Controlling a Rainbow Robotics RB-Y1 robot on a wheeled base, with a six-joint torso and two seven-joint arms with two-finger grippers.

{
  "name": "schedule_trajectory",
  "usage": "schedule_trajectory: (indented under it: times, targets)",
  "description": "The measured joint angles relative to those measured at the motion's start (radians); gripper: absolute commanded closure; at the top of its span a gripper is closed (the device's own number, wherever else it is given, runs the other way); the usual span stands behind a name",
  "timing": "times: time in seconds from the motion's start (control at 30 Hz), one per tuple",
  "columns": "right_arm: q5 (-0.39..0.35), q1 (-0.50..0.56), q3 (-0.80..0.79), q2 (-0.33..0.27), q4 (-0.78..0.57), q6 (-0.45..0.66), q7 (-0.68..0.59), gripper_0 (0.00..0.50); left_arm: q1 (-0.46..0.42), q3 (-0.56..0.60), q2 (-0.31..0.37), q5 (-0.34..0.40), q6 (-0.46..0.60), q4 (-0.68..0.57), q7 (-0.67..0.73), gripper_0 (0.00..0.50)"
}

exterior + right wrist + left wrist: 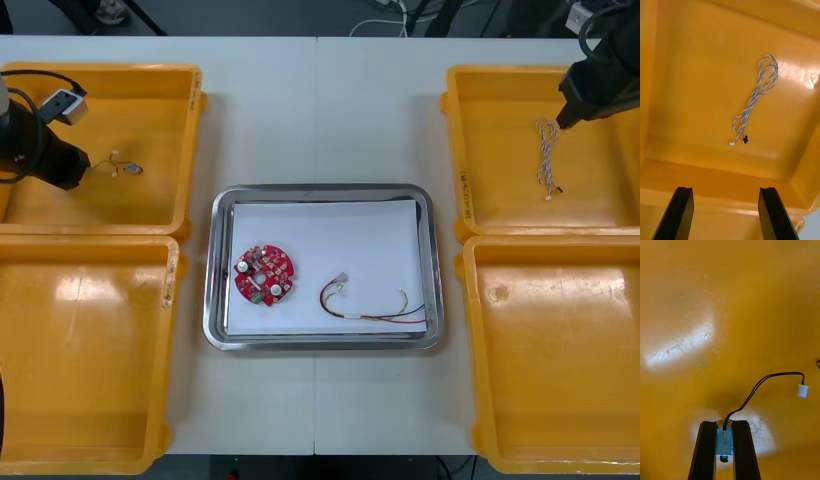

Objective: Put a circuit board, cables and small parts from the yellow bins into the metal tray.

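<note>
No text, nr or brand can be read. Small dark print on the rim of the left near bin point(170, 278) and the right far bin point(465, 182): too small to make out. Raised marks on that right bin's floor, right wrist view: illegible too. Red board point(264, 273): print unreadable.

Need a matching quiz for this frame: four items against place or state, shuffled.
1 board
2 twisted cable
3 black cable
4 right gripper

a open
b in the tray
c lying in the far right bin
d end clamped in the left gripper

Pairs: 1-b, 2-c, 3-d, 4-a
</note>
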Motion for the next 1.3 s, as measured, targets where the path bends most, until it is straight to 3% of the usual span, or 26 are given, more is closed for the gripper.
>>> schedule_trajectory:
  times: [0.3, 0.43, 0.6, 0.9, 1.1, 1.3]
  targets:
    - [0.127, -0.056, -0.006, 0.004, 0.18, -0.014, 0.0, 0.0, 0.001, 0.117, 0.002, -0.045, 0.217, -0.127, 0.0, 0.5]
    - [0.174, -0.068, -0.044, 0.012, 0.213, -0.054, 0.0, 0.0, 0.018, 0.138, 0.002, -0.095, 0.311, -0.251, 0.0, 0.5]
    - [0.186, -0.07, -0.112, 0.019, 0.223, -0.083, -0.002, 0.0, 0.07, 0.139, 0.003, -0.099, 0.412, -0.438, 0.001, 0.5]
    - [0.186, -0.072, -0.202, 0.026, 0.276, -0.161, -0.003, 0.0, 0.099, 0.139, 0.001, -0.099, 0.552, -0.603, 0.037, 0.5]
    - [0.186, -0.082, -0.204, 0.026, 0.341, -0.25, -0.004, 0.0, 0.104, 0.139, -0.005, -0.098, 0.639, -0.706, 0.204, 0.5]
    - [0.185, -0.119, -0.216, 0.027, 0.474, -0.355, -0.004, 0.0, 0.122, 0.139, -0.036, -0.097, 0.644, -0.814, 0.373, 0.5]
